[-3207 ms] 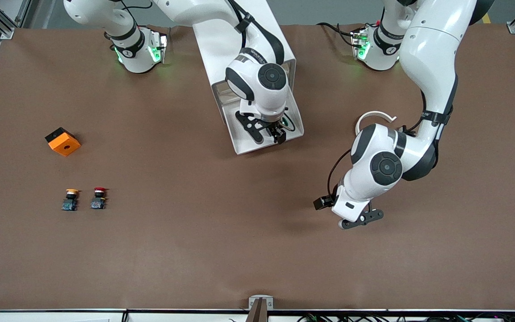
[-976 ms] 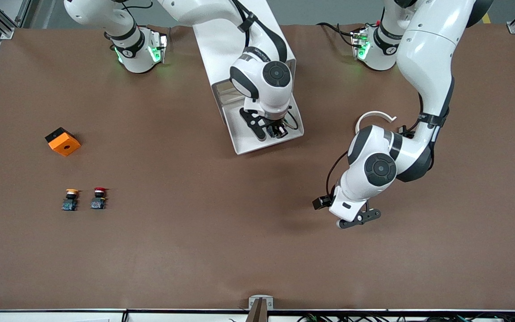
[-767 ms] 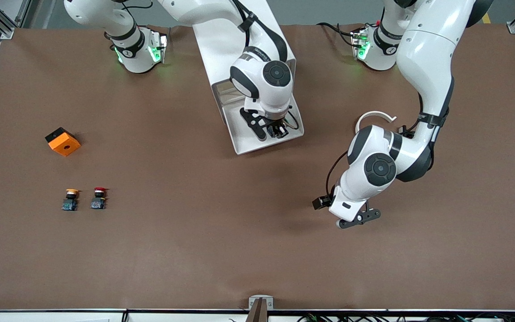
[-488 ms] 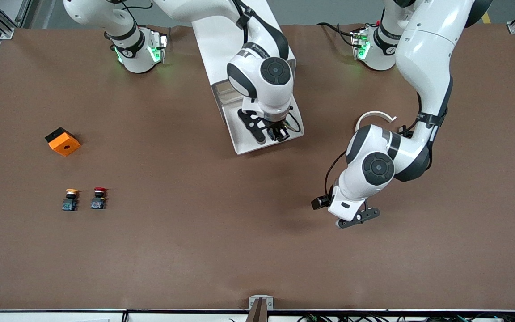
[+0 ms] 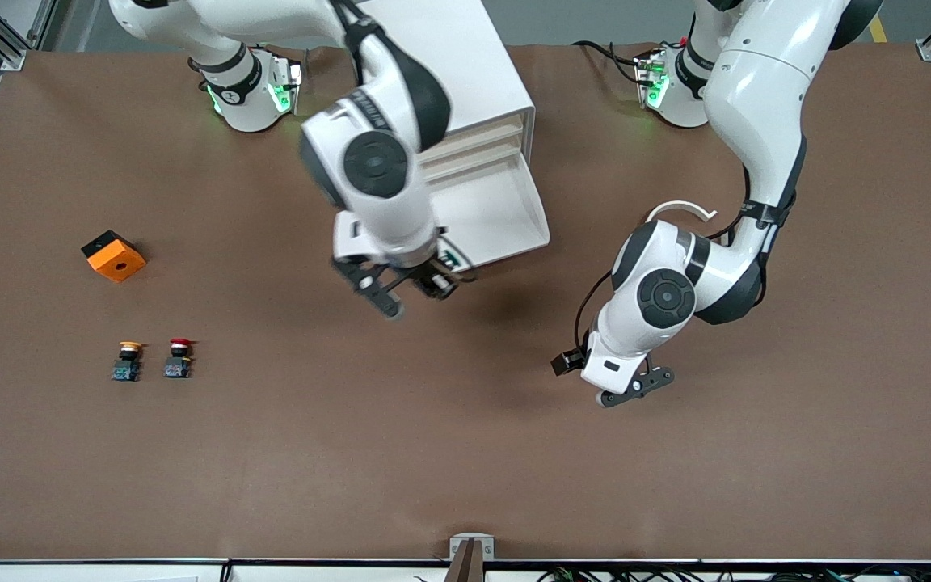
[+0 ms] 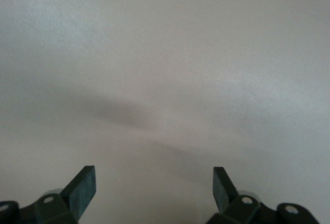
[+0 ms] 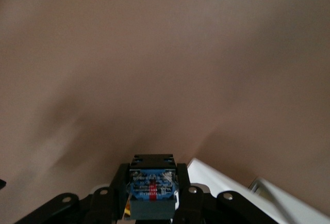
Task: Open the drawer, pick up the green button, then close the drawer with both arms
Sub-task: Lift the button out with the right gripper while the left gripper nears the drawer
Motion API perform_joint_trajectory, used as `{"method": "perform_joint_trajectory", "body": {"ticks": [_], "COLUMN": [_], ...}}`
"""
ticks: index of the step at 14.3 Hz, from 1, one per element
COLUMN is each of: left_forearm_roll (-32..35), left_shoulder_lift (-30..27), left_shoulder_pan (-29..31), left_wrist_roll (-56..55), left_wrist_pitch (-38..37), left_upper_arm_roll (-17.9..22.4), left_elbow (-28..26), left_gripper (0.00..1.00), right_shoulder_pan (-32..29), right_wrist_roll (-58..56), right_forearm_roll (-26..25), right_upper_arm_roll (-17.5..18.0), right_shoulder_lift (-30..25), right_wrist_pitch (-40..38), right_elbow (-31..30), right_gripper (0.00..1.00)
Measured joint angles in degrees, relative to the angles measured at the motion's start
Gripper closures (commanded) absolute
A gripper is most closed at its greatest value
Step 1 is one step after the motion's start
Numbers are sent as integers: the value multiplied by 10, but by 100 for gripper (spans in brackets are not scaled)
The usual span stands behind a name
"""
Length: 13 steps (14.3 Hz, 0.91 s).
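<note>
The white cabinet [image 5: 449, 56] stands at the table's robot edge with one drawer [image 5: 491, 212] pulled out, its tray bare. My right gripper [image 5: 410, 284] hangs above the table just past the drawer's front corner, toward the right arm's end. It is shut on the button [image 7: 151, 189], whose blue base shows between the fingers; the cap is hidden. A corner of the drawer [image 7: 234, 195] shows beside it. My left gripper [image 5: 631, 390] is open and empty over bare table toward the left arm's end, its fingers [image 6: 83, 189] wide apart.
An orange block [image 5: 114, 255] lies toward the right arm's end. Nearer the front camera stand a yellow-capped button [image 5: 127, 360] and a red-capped button [image 5: 179, 359]. A white curved strip [image 5: 680, 208] lies beside the left arm's elbow.
My right gripper has lifted out of the drawer with the button and swung toward the right arm's end, uncovering the tray. My left gripper has drifted slightly toward the cabinet.
</note>
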Motion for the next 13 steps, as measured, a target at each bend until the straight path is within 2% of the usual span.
{"method": "perform_joint_trajectory", "body": {"ticks": [5, 10, 13], "left_forearm_roll": [1, 2, 2], "left_shoulder_lift": [0, -1, -2], "left_shoulder_pan": [-23, -52, -70], "left_wrist_roll": [-16, -84, -100], "left_wrist_pitch": [0, 0, 0], "left_upper_arm_roll": [0, 0, -1], "left_elbow": [-15, -33, -43], "left_gripper": [0, 0, 0], "right_shoulder_pan": [-103, -160, -190], "right_wrist_roll": [-247, -414, -460], "right_forearm_roll": [0, -4, -36], "right_upper_arm_roll": [-1, -2, -2], "right_shoulder_lift": [-4, 16, 44], "right_wrist_pitch": [-2, 96, 129], "right_elbow": [-8, -67, -88], "right_gripper": [100, 100, 100]}}
